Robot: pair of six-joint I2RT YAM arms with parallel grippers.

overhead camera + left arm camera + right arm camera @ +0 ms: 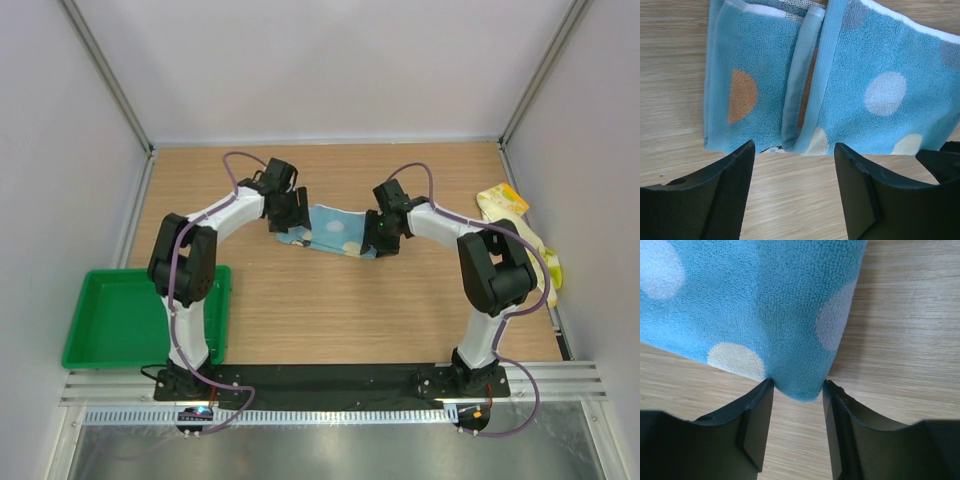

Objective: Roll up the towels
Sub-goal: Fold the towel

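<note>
The left jaws (794,160) stood spread just short of the blue dotted towel's (335,232) near edge, with bare desk (330,310) between them. The right jaws (797,390) sat either side of its near corner, touching it on both sides; whether they truly pinched it I couldn't tell. That towel lay flat mid-desk, one end folded over but nothing rolled. Farther off, the yellow towel (510,215) lay crumpled by the right wall. To my eye the job had barely begun, with both rolls left to make.
</note>
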